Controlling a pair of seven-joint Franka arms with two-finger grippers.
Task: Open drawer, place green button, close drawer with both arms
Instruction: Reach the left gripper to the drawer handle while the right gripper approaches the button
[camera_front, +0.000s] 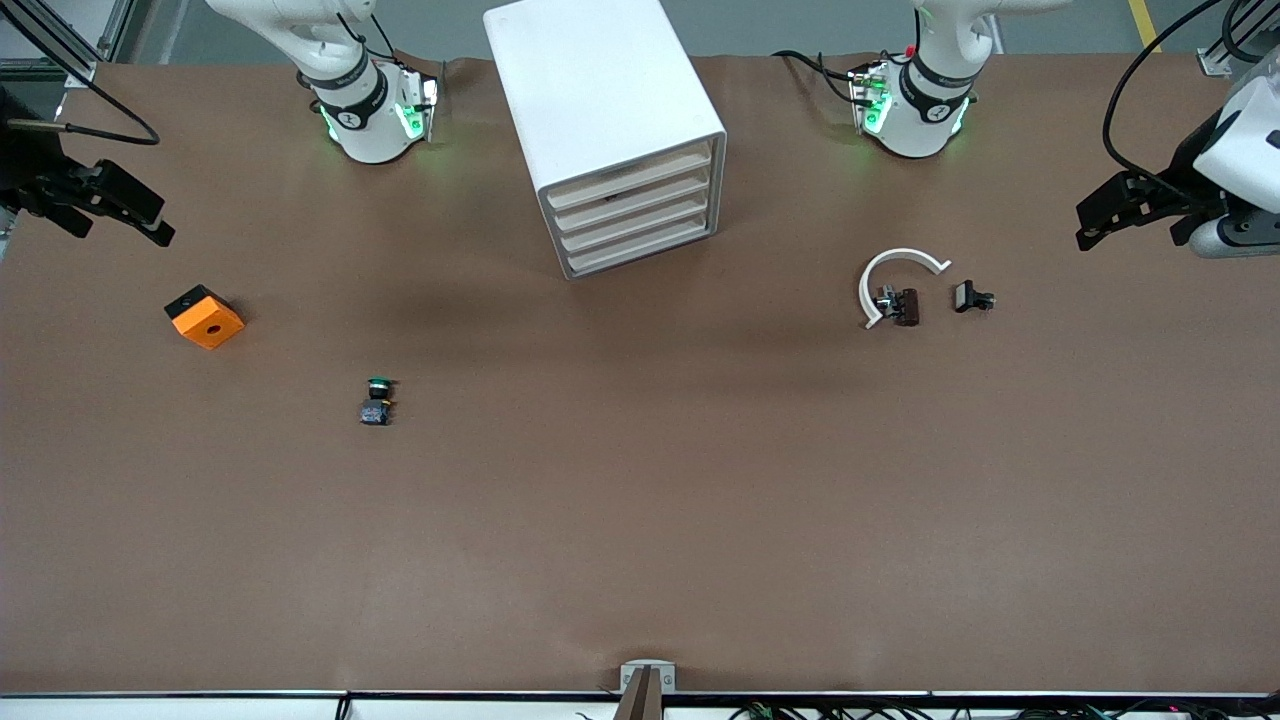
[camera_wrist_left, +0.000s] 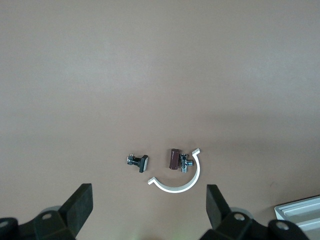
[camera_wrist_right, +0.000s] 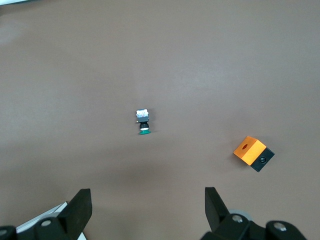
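The white cabinet (camera_front: 610, 110) stands at the table's middle near the arm bases, with all four pale drawers (camera_front: 635, 215) pushed in. The button (camera_front: 377, 400), dark with a green cap, lies on the table nearer to the front camera than the cabinet, toward the right arm's end. It also shows in the right wrist view (camera_wrist_right: 143, 122). My right gripper (camera_front: 160, 225) is open and empty, up over the right arm's end of the table; its own view shows its open gripper (camera_wrist_right: 148, 197). My left gripper (camera_front: 1085, 228) is open and empty over the left arm's end; its own view shows its open gripper (camera_wrist_left: 149, 195).
An orange block with a hole (camera_front: 205, 316) lies near the right gripper and shows in the right wrist view (camera_wrist_right: 253, 153). A white C-shaped clip (camera_front: 895, 270), a brown part (camera_front: 905, 305) and a small black part (camera_front: 972, 297) lie toward the left arm's end.
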